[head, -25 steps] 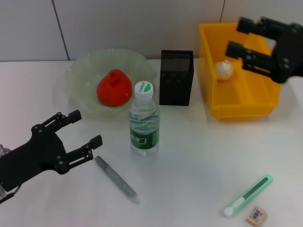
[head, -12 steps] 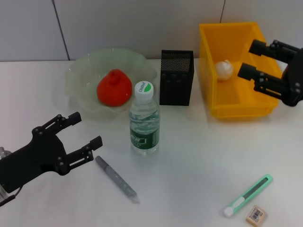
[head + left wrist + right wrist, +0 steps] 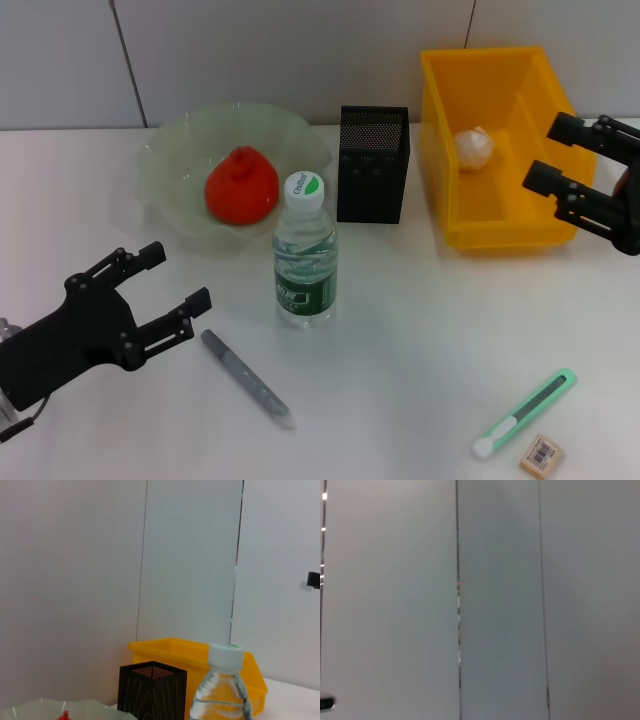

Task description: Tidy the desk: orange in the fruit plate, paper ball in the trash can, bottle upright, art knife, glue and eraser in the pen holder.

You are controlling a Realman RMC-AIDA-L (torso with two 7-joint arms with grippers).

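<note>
Yellow trash can (image 3: 470, 205), far right, contains the paper ball (image 3: 474, 147). Fruit plate (image 3: 170, 170), far left, holds the orange (image 3: 241, 185). Bottle (image 3: 304, 255) stands upright near the pen holder (image 3: 373, 165). Left tool (image 3: 165, 285) and right tool (image 3: 560, 158): fingers apart, empty. Eraser (image 3: 541, 454) lies near right.

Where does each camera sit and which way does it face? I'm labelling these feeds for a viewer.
Head view: on the robot's head, looking forward and down at the desk; both open hands show, left hand low near the marker, right hand beside the yellow bin.
Left wrist view: low over the desk, facing the wall; a bit of the right gripper shows at the right edge.
Right wrist view: faces bare wall panels only.
Shared: head and left wrist both show the bottle, mesh cup and yellow bin.
</note>
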